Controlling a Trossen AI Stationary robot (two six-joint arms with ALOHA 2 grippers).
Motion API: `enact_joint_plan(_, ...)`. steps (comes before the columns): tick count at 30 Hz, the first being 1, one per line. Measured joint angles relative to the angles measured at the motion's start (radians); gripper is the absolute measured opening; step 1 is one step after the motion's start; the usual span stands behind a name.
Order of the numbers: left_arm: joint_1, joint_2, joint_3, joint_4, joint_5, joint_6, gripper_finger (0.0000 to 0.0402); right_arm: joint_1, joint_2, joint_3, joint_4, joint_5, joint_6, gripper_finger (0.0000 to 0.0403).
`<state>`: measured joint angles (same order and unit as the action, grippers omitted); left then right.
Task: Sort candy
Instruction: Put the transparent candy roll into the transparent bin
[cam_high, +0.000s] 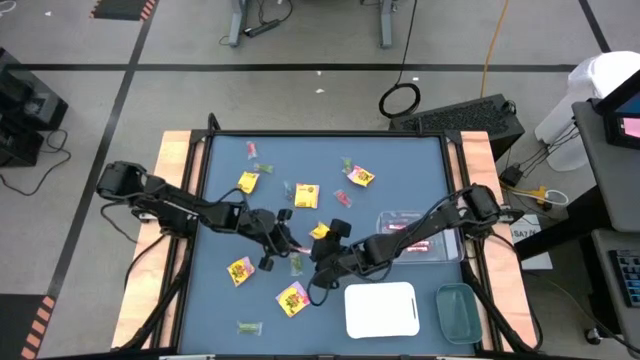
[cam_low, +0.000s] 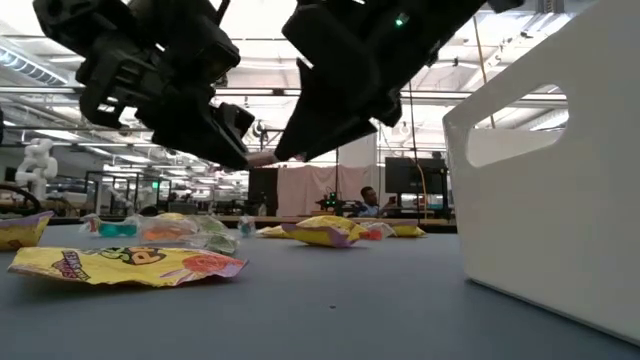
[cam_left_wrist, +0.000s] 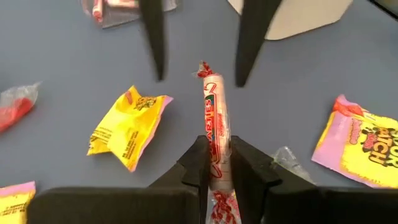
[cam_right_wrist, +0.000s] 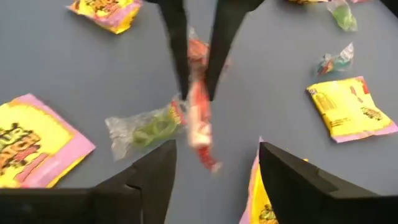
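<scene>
The candy lies scattered on the blue table top (cam_high: 400, 160): yellow packets (cam_high: 306, 195) (cam_high: 240, 270) (cam_high: 292, 298), small green wrapped pieces (cam_high: 248, 327) and a clear-wrapped green one (cam_right_wrist: 146, 130). My left gripper (cam_left_wrist: 222, 152) (cam_high: 290, 240), near the table's middle, is shut on a pink-and-white candy stick (cam_left_wrist: 214, 121) (cam_right_wrist: 198, 115). My right gripper (cam_right_wrist: 217, 155) (cam_high: 322, 248) faces it from the right, open. Its fingers (cam_left_wrist: 155, 43) stand on either side of the stick's free end without touching it. My left gripper pinches the candy stick between its two fingers near one twisted end (cam_left_wrist: 217, 171). The stick runs on forward past the fingertips, along the fingers. Its free end (cam_left_wrist: 204, 70) points toward my right gripper. It is lifted clear of the table, roughly level.
A clear tray (cam_high: 412, 233) holding pink sticks sits at the right. A white tray (cam_high: 380, 310) (cam_low: 560, 180) and a green-tinted tray (cam_high: 458, 312) stand near the front right. A green wrapped piece lies close to the near edge.
</scene>
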<state>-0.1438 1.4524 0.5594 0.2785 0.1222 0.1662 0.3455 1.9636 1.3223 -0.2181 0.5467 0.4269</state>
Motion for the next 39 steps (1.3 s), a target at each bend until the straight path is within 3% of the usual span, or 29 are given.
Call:
enact_joint_plan(5,-0.009,-0.004,0.0,0.003,-0.001,0.005,0.0056,-0.025,0.0,0.0,0.065,-0.057,-0.026,0.0228)
enact_joint_plan(11,-0.009,-0.004,0.0,0.004,-0.013,0.006,0.0056,-0.058,0.014,0.0,0.11,-0.156,-0.053,0.0192)
enact_joint_plan(25,-0.009,-0.004,0.0,-0.007,-0.022,0.006,0.0056,-0.079,0.031,0.0,0.129,-0.215,-0.078,0.0024)
enact_joint_plan(33,-0.009,-0.004,0.0,0.011,-0.03,-0.028,0.0066,-0.078,0.031,0.0,0.128,-0.212,-0.088,0.0035)
enact_joint_plan(39,-0.008,-0.005,0.001,0.047,-0.037,-0.075,0.0137,-0.07,0.025,0.0,0.106,-0.231,-0.088,0.0037)
